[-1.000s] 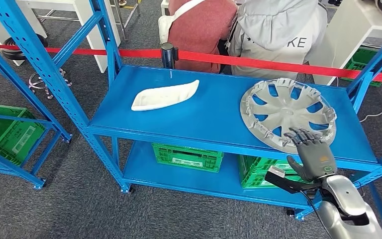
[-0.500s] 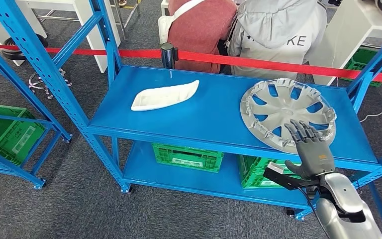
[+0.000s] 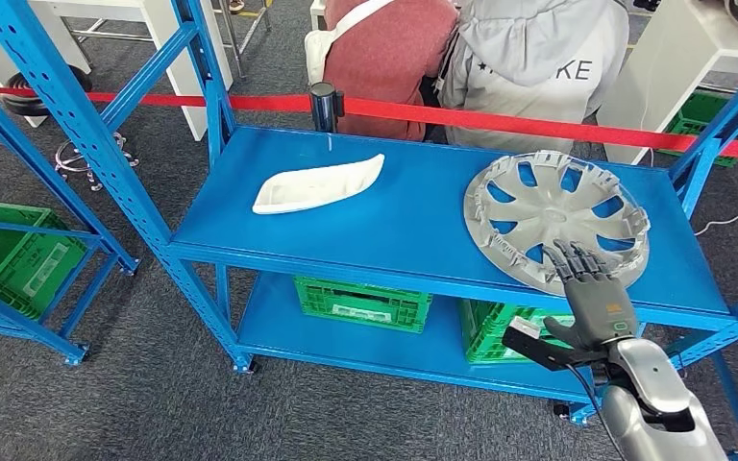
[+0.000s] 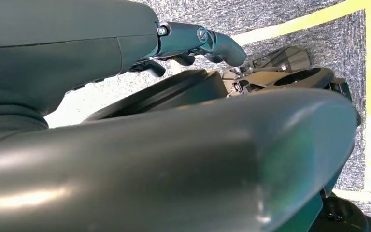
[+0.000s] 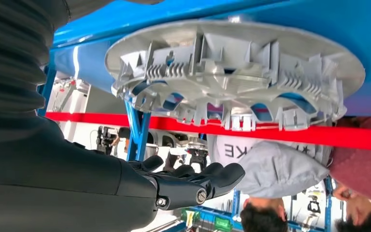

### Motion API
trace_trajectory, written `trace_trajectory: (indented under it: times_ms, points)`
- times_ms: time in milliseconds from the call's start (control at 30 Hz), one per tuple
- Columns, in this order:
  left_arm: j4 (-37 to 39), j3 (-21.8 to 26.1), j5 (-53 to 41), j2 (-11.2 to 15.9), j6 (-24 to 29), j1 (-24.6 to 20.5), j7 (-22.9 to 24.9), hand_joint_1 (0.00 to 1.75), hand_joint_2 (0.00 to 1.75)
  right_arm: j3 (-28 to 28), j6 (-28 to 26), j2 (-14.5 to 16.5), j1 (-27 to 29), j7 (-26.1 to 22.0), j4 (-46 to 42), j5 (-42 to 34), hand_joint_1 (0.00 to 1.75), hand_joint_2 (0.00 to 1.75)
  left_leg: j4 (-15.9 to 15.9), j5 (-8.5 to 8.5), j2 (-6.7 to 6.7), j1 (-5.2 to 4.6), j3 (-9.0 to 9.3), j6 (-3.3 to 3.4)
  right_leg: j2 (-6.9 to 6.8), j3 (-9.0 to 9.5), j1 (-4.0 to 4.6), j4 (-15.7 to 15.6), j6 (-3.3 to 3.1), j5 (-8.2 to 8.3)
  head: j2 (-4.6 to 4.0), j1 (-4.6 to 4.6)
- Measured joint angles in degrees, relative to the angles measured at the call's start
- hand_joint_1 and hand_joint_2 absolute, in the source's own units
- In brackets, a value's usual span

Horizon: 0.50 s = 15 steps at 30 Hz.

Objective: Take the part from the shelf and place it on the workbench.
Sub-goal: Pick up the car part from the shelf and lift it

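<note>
On the blue shelf, the silver hubcap lies at center right of the frame, the right hand, fingers spread and empty, hovering at its near rim, so reaching is underway and next it must grasp that edge.

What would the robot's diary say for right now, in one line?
phase: reaching | right robot hand: open, above hubcap near edge | white part: untouched on shelf
</note>
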Motion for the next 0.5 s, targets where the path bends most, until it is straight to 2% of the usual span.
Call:
trace_trajectory:
  times_ms: [500]
  points:
    - [-0.02, -0.40, -0.33, -0.38, -0.20, -0.50, 0.60, 0.00, 0.00, 1.00, -0.39, 4.04, 0.46, 0.57, 3.73, 2.26, 0.00, 1.75, -0.01, -0.02, 0.00, 0.00, 0.00, -0.02, 0.01, 0.02, 0.00, 0.00, 0.03, -0.03, 0.00, -0.01]
